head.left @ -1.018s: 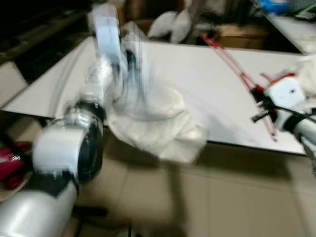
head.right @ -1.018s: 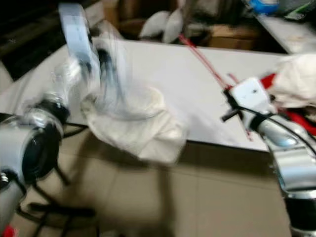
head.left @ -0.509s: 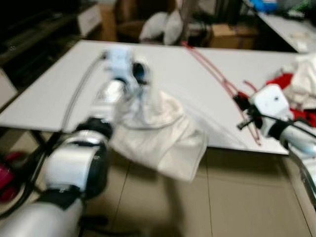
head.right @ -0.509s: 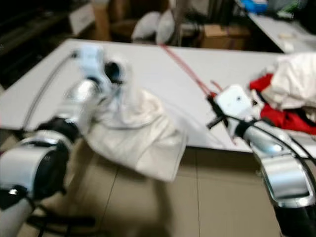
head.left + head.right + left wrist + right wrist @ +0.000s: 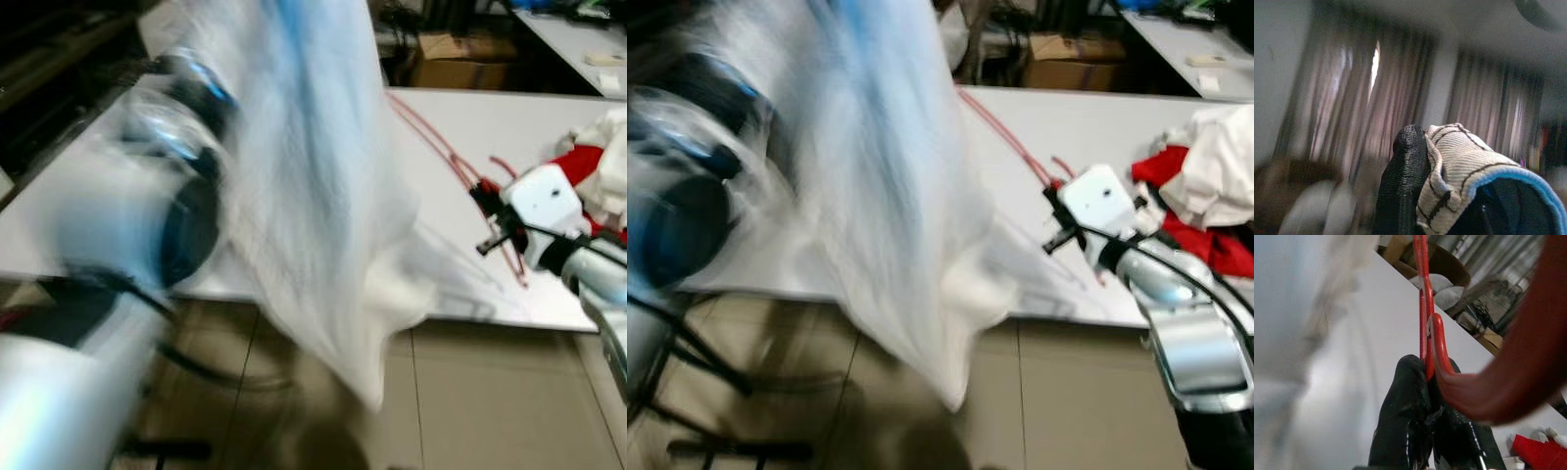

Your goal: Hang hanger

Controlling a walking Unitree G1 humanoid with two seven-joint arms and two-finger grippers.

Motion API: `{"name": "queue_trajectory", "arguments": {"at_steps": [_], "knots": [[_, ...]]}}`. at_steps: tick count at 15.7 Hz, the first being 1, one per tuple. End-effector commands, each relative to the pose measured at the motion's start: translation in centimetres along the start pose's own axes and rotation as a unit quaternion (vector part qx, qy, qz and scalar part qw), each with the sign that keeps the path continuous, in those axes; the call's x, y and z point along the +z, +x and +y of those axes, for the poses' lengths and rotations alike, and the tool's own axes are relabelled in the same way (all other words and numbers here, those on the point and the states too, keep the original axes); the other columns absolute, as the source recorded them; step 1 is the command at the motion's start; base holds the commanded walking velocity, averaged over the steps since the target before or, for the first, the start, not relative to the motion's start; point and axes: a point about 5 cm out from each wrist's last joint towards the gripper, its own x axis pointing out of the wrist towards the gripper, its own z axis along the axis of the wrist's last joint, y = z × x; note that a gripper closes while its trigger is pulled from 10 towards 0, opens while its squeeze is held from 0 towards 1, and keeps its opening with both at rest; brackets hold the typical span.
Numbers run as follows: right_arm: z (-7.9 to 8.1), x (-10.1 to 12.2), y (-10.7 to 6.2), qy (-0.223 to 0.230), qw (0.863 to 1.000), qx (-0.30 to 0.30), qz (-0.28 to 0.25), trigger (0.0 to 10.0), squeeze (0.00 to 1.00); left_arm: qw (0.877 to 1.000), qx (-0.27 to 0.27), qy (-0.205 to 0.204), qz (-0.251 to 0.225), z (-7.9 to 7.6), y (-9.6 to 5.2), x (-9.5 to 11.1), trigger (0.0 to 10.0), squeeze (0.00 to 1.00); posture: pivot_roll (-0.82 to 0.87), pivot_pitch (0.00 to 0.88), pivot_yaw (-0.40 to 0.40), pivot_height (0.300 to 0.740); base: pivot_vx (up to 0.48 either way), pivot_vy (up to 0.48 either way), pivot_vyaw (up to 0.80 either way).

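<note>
1. At the left of the frame my left arm is raised and blurred, with the white garment [image 5: 323, 196] draped down from it across the middle; in the left wrist view the left end effector [image 5: 1415, 161] has a fold of striped, blue-edged cloth pinched against its black finger, so I take it as closed on the garment; if that hold is shallow, a swing could let the cloth slide out.

2. The garment's lower edge hangs past the desk [image 5: 509, 127] rim toward the floor; I judge it could drag or snag on that edge while the arm moves.

3. At centre right the red hanger [image 5: 460, 171] is held up above the desk, its middle in my right end effector [image 5: 1427, 382], whose fingers are pressed together on the red wire beside the hook; a thin wire can twist in such a grip, and the hook would then point wrongly for hanging.

4. At far right a heap of red and white clothes [image 5: 1205, 196] sits just beside the right arm; the hanger could catch it.
</note>
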Motion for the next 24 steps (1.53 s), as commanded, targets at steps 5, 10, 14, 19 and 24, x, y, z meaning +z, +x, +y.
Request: {"name": "queue_trajectory", "arguments": {"at_steps": [5,10,14,19,24], "knots": [[0.2,0.1,-0.2,-0.004,1.0,0.004,0.003,10.0,0.0,0.979,0.028,0.107,0.174,5.4,-7.5,-11.8,10.0,0.0,-0.11,0.0,0.039,0.74,0.0,0.0,0.0],[0.6,0.2,-0.2,-0.001,1.0,0.018,0.001,10.0,0.0,0.851,-0.017,0.237,0.469,11.0,-23.6,-22.3,10.0,0.0,-0.1,0.0,0.024,0.74,0.0,0.0,0.0],[1.3,-0.1,0.0,0.005,1.0,0.026,0.003,10.0,0.0,0.88,-0.046,0.168,0.441,12.3,-21.9,-19.3,10.0,1.0,-0.08,0.0,0.026,0.74,0.0,0.0,0.0],[0.5,-0.8,-0.8,0.044,0.999,-0.018,0.016,10.0,0.0,0.959,0.082,0.116,0.245,17.4,-16.6,-8.9,10.0,1.0,-0.08,0.0,0.045,0.74,0.0,0.0,0.0],[2.2,-1.5,-2.2,0.166,0.983,-0.068,0.036,10.0,0.0,0.95,-0.013,0.126,0.286,11.9,-19.4,-11.5,10.0,0.0,-0.09,0.0,0.053,0.74,0.0,0.0,0.0]]}}
